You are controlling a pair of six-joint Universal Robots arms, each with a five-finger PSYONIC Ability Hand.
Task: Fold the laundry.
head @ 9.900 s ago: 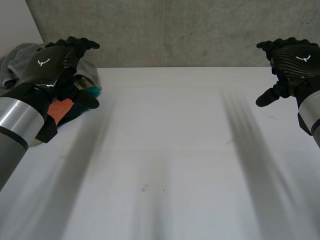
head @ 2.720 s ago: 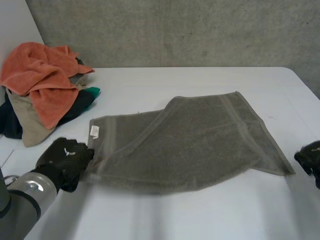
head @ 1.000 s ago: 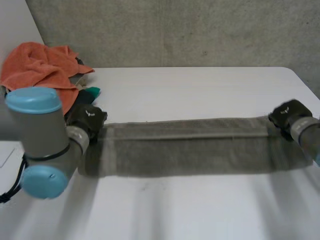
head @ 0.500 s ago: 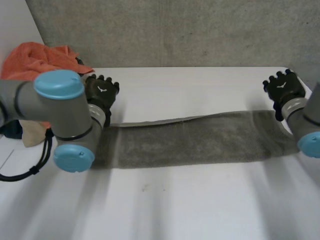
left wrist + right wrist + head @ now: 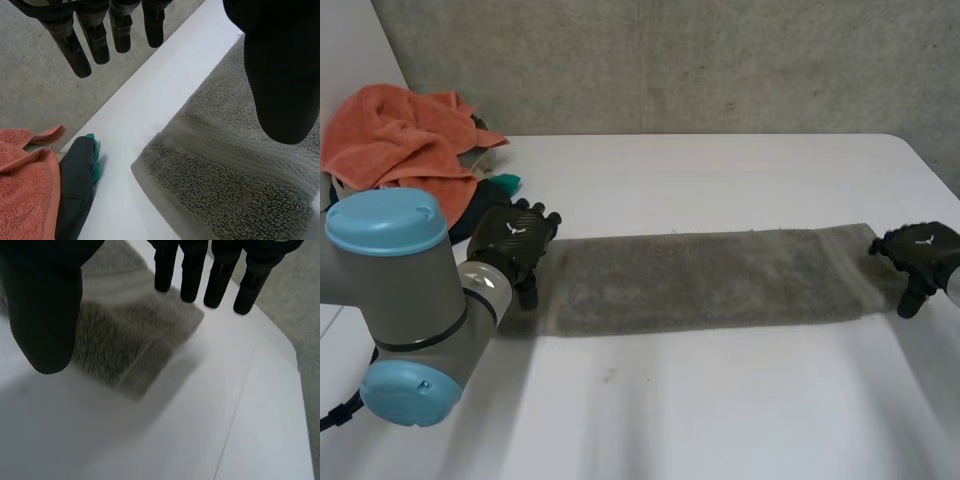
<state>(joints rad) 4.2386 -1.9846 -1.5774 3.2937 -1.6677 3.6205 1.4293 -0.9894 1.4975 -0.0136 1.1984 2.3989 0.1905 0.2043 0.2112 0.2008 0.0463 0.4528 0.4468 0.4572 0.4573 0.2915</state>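
A grey towel (image 5: 710, 280) lies flat on the white table (image 5: 720, 420) as a long folded strip running left to right. My left hand (image 5: 512, 240) hovers at its left end, fingers straight and apart from the thumb, holding nothing. In the left wrist view the towel's end corner (image 5: 225, 170) lies under the left hand (image 5: 280, 65). My right hand (image 5: 920, 255) is at the towel's right end, also open. In the right wrist view the towel's corner (image 5: 130, 345) lies below the right hand (image 5: 45, 305), free of it.
A pile of laundry sits at the table's back left: an orange towel (image 5: 390, 130) on top, with beige, dark and teal cloth (image 5: 498, 186) under it. The orange towel (image 5: 25, 185) and dark cloth (image 5: 75, 190) lie just beyond the grey towel's left end. A concrete floor shows behind.
Both hands have let go of the towel's ends and drawn back toward me from the far side. The towel's lifted far edge has dropped, so the strip now lies flat.
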